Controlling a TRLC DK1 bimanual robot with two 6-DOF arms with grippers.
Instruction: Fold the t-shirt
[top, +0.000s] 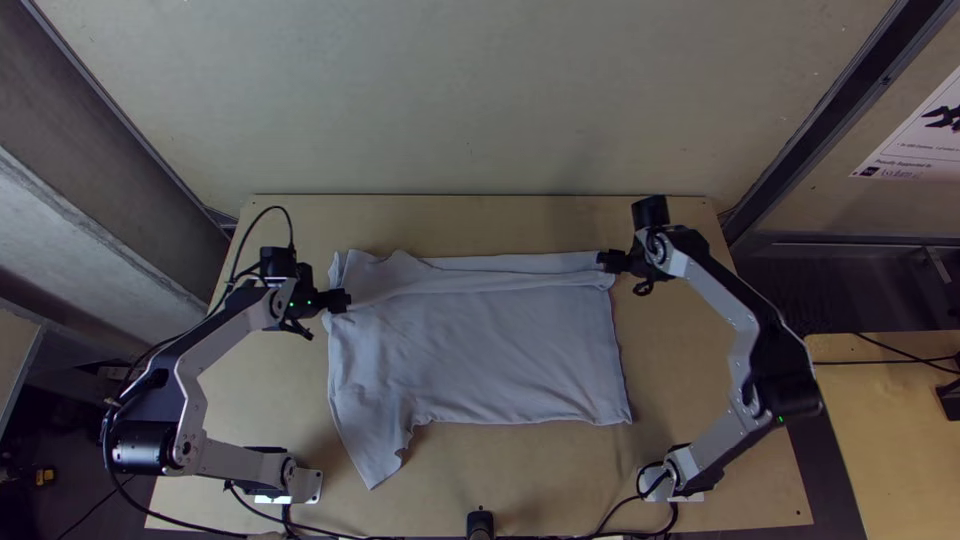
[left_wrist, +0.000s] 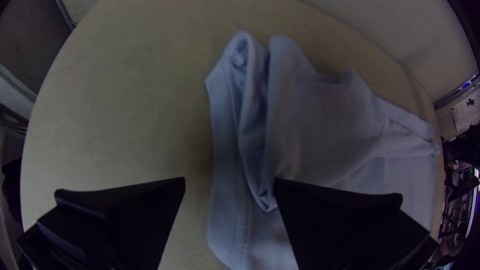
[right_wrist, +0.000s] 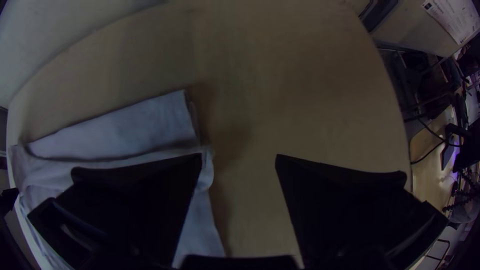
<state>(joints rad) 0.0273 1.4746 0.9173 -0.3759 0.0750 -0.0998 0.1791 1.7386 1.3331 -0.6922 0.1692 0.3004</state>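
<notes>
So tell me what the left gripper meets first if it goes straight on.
Most likely the t-shirt: the left gripper, open, points at the rumpled folds along its side edge, with table just beside them. How high it stands above the cloth is hard to judge.

T-shirt (top: 480, 350): 1 | bench (top: 520, 226): 1 | left arm (top: 225, 332), right arm (top: 727, 297): 2 arms | left end effector (top: 338, 300), right end effector (top: 608, 262): 2, each with 2 black fingers (left_wrist: 340, 215) | printed sheet (top: 915, 150): 1 | cables (top: 183, 519): several, exact number indeterminable
</notes>
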